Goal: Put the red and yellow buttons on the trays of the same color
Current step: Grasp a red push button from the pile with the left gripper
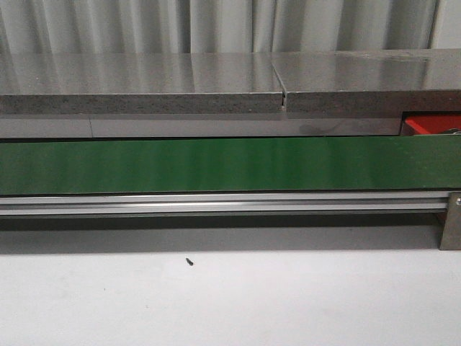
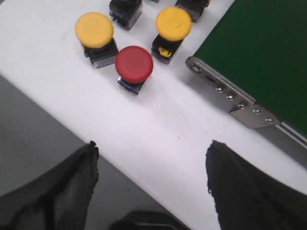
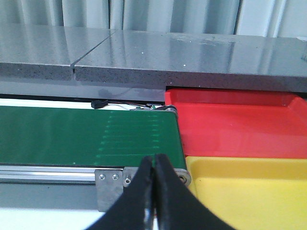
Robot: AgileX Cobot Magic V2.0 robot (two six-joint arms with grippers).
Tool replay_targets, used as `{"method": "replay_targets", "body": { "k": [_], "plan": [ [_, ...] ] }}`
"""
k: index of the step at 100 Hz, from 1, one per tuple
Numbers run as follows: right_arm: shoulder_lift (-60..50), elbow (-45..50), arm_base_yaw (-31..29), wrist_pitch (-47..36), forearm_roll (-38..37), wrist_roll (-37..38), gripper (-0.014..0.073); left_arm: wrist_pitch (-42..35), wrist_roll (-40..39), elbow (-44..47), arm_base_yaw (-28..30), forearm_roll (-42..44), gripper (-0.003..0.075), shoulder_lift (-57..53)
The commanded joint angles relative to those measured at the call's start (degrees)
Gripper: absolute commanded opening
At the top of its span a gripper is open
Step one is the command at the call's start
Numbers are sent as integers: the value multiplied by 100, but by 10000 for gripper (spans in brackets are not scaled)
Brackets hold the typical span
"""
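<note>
Tabletop [image 1: 230,303]: white, matte; fills lower part of front view; one tiny dark speck [image 1: 189,262] on it, left of ctr.
Room: pale pleated curtain [image 1: 216,25] at back; in front of it a grey speckled stone ledge [image 1: 137,83] in two slabs w/ a seam right of ctr.
Belt [image 1: 216,166]: long green conveyor, long axis runs left-right across front view; aluminium rail [image 1: 216,204] along its near edge, metal bracket [image 1: 451,220] at right end.
Left gripper [image 2: 151,184]: part open, two dark fingers [image 2: 62,187] well apart, nothing between; hangs over white tabletop edge.
Buttons (left wrist view): red button [image 2: 134,64] nearest gripper, cap up, upright on dark base; yellow button [image 2: 94,29] just beside it, apart; second yellow button [image 2: 173,23] on other side, nearer belt end. More dark bases beyond, cut off by frame. All on tabletop, none on belt.
Right gripper [image 3: 154,191]: fingers pressed together, no gap, holding nothing; sits in front of belt end.
Red tray [image 3: 235,127]: just past belt's right end, under ledge; long axis left-right; in front view only a corner shows.
Yellow tray [image 3: 240,191]: touching red tray's near side, beside belt end; rim raised, inside bare as far as seen.
</note>
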Motion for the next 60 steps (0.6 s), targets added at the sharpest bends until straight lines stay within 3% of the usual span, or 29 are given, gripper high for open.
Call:
{"method": "replay_targets", "body": {
  "k": [1, 60],
  "plan": [
    [-85, -4, -10, -452, -84, -2, -114, 27, -57, -362, 135, -96, 473, 296],
    [-85, -4, -10, -452, -84, -2, -114, 281, -232, -1733, 135, -170, 472, 3000]
  ]
}}
